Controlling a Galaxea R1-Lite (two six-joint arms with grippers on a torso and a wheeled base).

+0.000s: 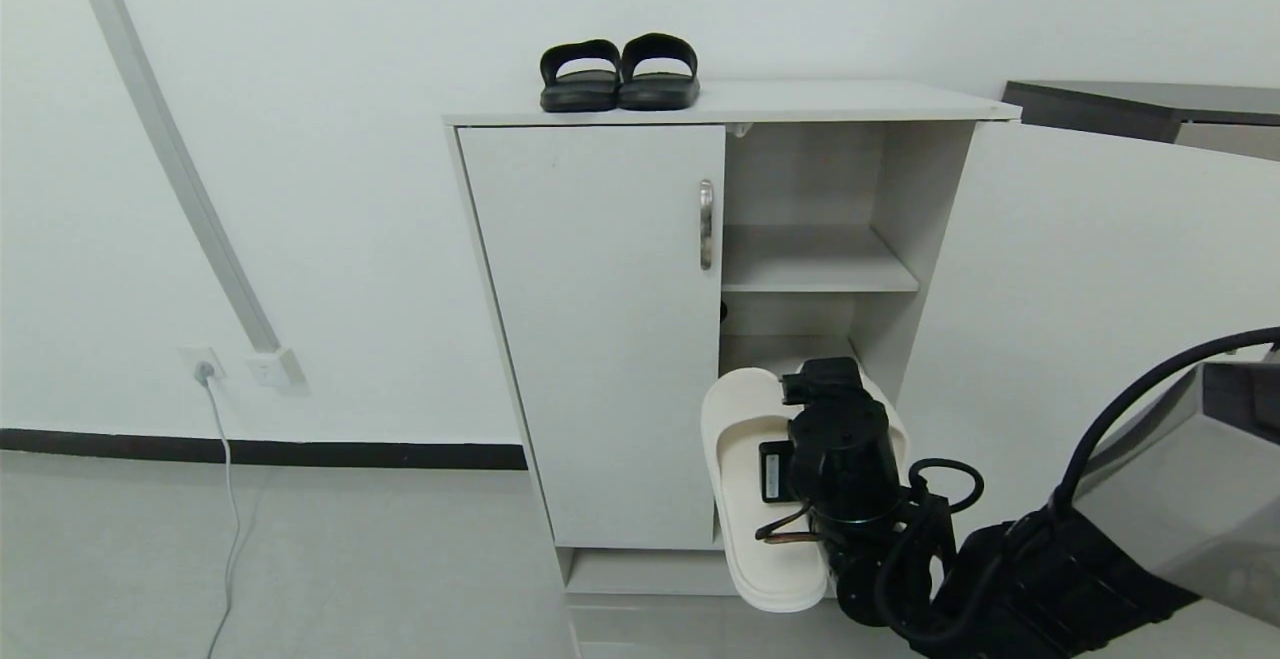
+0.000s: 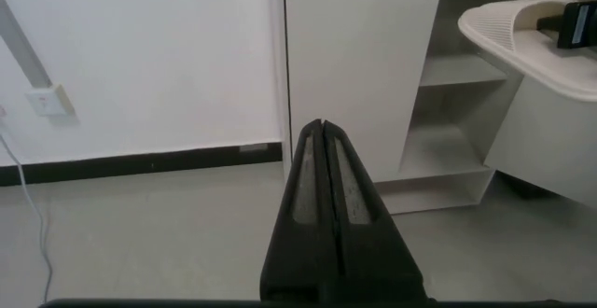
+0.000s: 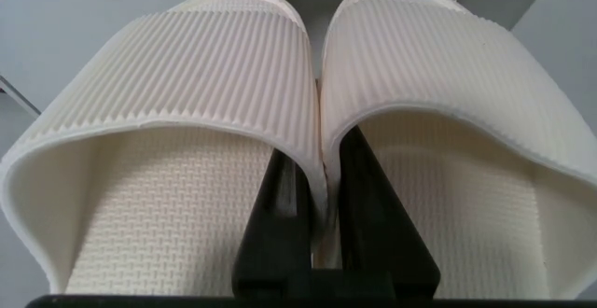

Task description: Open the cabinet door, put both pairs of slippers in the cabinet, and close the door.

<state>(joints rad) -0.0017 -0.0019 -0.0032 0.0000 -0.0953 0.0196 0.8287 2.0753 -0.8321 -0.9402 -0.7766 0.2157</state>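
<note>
A pair of white slippers (image 1: 745, 479) hangs side by side in front of the cabinet's open right half, toes toward the lower compartment. My right gripper (image 3: 320, 173) is shut on the two touching inner edges of the white slippers (image 3: 187, 131); in the head view the right gripper (image 1: 822, 379) lies over their soles. A black pair of slippers (image 1: 620, 74) stands on the cabinet top (image 1: 850, 99), above the closed left door (image 1: 600, 339). The right door (image 1: 1090, 319) is swung wide open. My left gripper (image 2: 322, 131) is shut on nothing, well above the floor in front of the cabinet (image 2: 364, 56).
Inside the cabinet a shelf (image 1: 815, 264) splits the open half into compartments. The left door carries a metal handle (image 1: 706, 224). A wall socket with a cable (image 1: 205, 371) is at the left, and a dark desk (image 1: 1140, 104) stands behind the open door.
</note>
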